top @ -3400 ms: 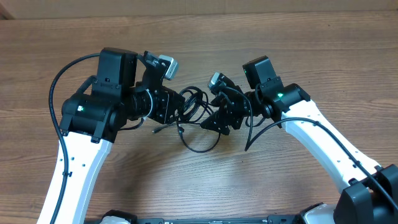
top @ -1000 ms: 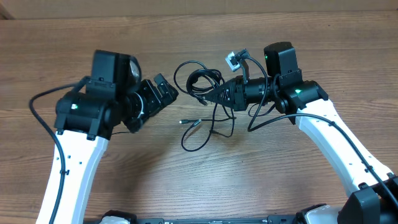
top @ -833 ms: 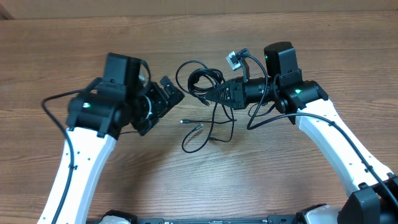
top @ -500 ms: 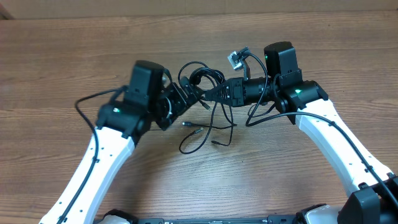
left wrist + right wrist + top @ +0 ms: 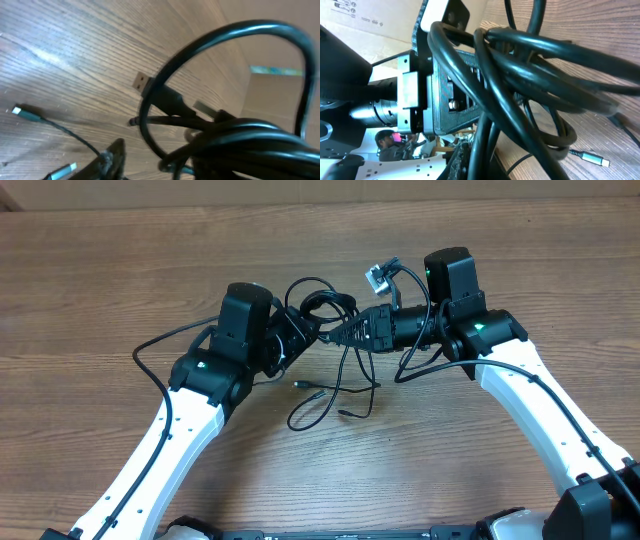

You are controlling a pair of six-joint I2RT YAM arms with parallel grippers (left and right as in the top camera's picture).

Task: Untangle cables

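The cables point(image 5: 322, 305) are thin black cords tangled in loops at mid-table, with loose strands trailing down to silver-tipped plugs point(image 5: 300, 385). My right gripper point(image 5: 342, 332) is shut on the bundle from the right and holds it off the wood. My left gripper point(image 5: 302, 330) has its tips in the bundle from the left. The left wrist view shows one finger point(image 5: 114, 157) beside the cable mass point(image 5: 240, 135) and a USB plug point(image 5: 141, 82); the other finger is hidden. In the right wrist view the cables point(image 5: 530, 60) cross the left gripper's ribbed face point(image 5: 455, 100).
The wooden table point(image 5: 120, 260) spreads all around. Each arm's own thicker black lead arcs beside it, one on the left point(image 5: 160, 345) and one on the right point(image 5: 420, 365). A cardboard box point(image 5: 350, 15) shows in the right wrist view's corner.
My left arm has moved from beside the tangle to having its fingers in it, and its jaws have widened. The right gripper has shut on the bundle and lifted it.
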